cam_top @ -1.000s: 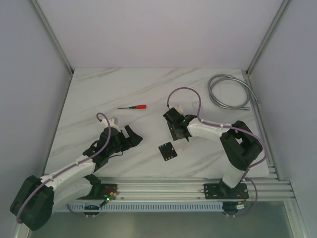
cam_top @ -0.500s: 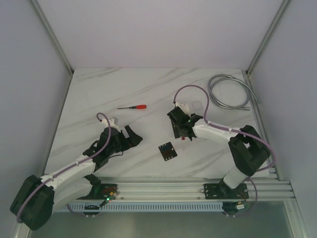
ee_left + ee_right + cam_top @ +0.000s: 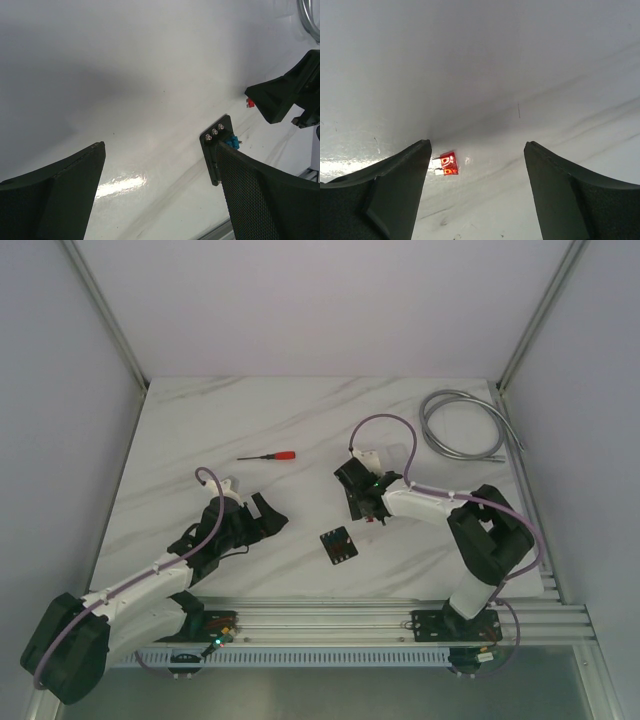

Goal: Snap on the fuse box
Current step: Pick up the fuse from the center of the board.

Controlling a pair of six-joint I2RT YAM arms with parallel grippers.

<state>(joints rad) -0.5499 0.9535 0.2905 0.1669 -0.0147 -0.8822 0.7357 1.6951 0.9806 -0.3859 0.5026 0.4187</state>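
Observation:
The fuse box [image 3: 338,544], a small flat black square, lies on the white marble table between the two arms. The left wrist view catches it edge-on [image 3: 215,150], with blue fuses in it, partly behind my right-hand finger. My left gripper [image 3: 272,515] [image 3: 161,150] hovers open and holds nothing, left of the box. My right gripper [image 3: 362,508] [image 3: 477,147] is open just behind the box, pointing down at the table. A loose red fuse [image 3: 447,164] lies on the table between its fingers, close to the left one, untouched.
A red-handled screwdriver [image 3: 270,455] lies at the middle left of the table. A coiled grey cable [image 3: 462,425] sits in the back right corner. Metal frame rails run along the near edge.
The right gripper's jaws have spread wider, and the right arm shifted slightly right and back over the red fuse. The left arm and the fuse box have not moved.

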